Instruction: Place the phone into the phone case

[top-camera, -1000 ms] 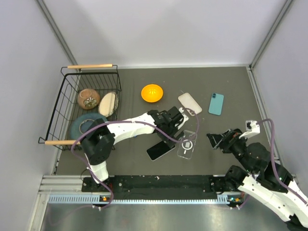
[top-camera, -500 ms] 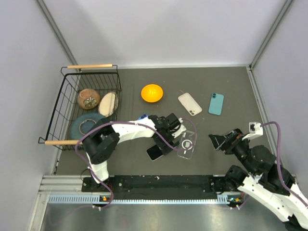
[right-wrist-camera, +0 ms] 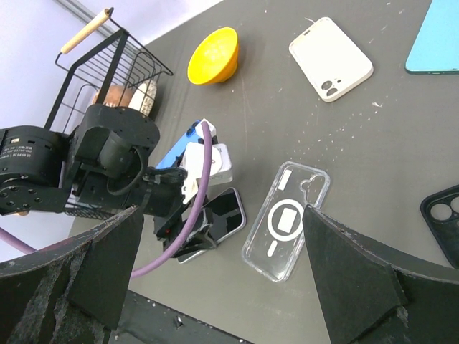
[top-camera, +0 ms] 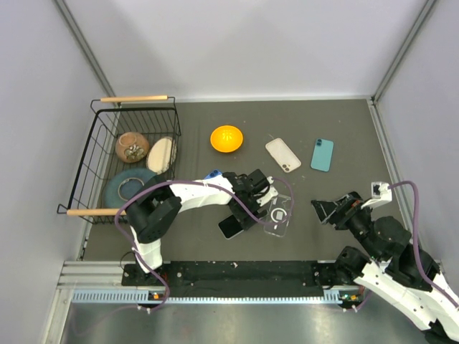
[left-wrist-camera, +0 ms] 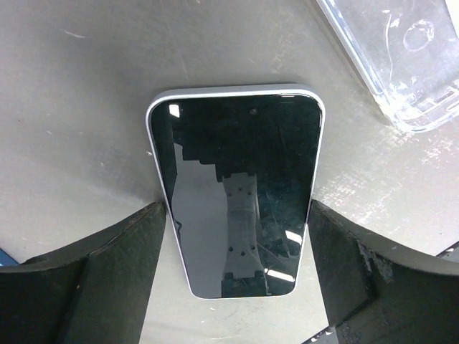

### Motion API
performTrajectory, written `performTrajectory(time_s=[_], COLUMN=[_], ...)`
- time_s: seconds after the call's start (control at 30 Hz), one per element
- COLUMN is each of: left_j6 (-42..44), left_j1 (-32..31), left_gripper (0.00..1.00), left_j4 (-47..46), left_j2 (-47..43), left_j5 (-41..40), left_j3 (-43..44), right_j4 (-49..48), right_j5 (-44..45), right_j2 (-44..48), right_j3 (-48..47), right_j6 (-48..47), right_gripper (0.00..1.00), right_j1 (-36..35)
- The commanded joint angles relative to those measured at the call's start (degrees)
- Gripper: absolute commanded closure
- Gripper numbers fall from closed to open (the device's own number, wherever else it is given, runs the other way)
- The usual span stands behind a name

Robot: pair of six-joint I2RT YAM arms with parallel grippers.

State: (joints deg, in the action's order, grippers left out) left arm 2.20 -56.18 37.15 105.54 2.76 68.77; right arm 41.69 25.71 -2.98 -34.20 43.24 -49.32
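Note:
The phone (left-wrist-camera: 237, 193), black screen up, lies flat on the dark table, also seen from above (top-camera: 230, 228) and in the right wrist view (right-wrist-camera: 228, 213). My left gripper (left-wrist-camera: 235, 247) is down over its near end, open, one finger along each long edge; I cannot tell whether they touch it. From above, the left gripper (top-camera: 245, 213) hides part of the phone. The clear phone case (top-camera: 278, 213) with its white ring mark lies just right of the phone (right-wrist-camera: 287, 218) (left-wrist-camera: 401, 57). My right gripper (top-camera: 320, 208) hovers open to the right of the case, holding nothing.
A wire basket (top-camera: 97, 161) with several items stands at the left. At the back lie an orange bowl (top-camera: 226, 138), a beige-backed phone (top-camera: 282, 155) and a teal phone (top-camera: 322, 155). A dark case (right-wrist-camera: 443, 222) lies near my right gripper.
My left gripper has come from near the beige phone down toward me and now straddles the black phone, its jaws narrowing slightly. The right arm shifted a little. Phone and case have stayed put.

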Motion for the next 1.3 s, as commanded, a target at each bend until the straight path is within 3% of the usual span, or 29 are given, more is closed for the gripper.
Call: performTrajectory(time_s=[0.0, 0.1, 0.27, 0.67, 1.07, 1.27], left_j6=[-1.0, -4.1, -7.5, -22.6, -40.1, -42.1], left_j1=[0.1, 0.4, 1.0, 2.4, 2.0, 1.4], left_gripper=[0.19, 0.36, 0.45, 0.53, 0.63, 0.64], left_j4=[-1.6, -0.6, 0.5, -0.6, -10.9, -12.5], left_j2=[1.0, 1.1, 0.3, -2.7, 2.7, 6.4], left_j5=[1.5, 1.7, 3.4, 10.1, 17.0, 16.5], left_j3=[0.4, 2.2, 5.1, 11.6, 16.4, 17.1], right_j4=[0.0, -0.3, -0.4, -0.5, -0.4, -0.4], right_j5=[-0.6, -1.3, -1.5, -1.6, -2.1, -2.4], right_j2=[0.3, 0.0, -0.1, -0.1, 0.2, 0.3], right_j3=[0.0, 1.1, 1.3, 2.7, 2.8, 2.5], right_j6=[1.2, 2.5, 2.5, 3.3, 3.0, 2.6], right_gripper=[0.07, 0.07, 0.07, 0.07, 0.08, 0.08], right_j1=[0.5, 0.5, 0.5, 0.5, 0.5, 0.5])
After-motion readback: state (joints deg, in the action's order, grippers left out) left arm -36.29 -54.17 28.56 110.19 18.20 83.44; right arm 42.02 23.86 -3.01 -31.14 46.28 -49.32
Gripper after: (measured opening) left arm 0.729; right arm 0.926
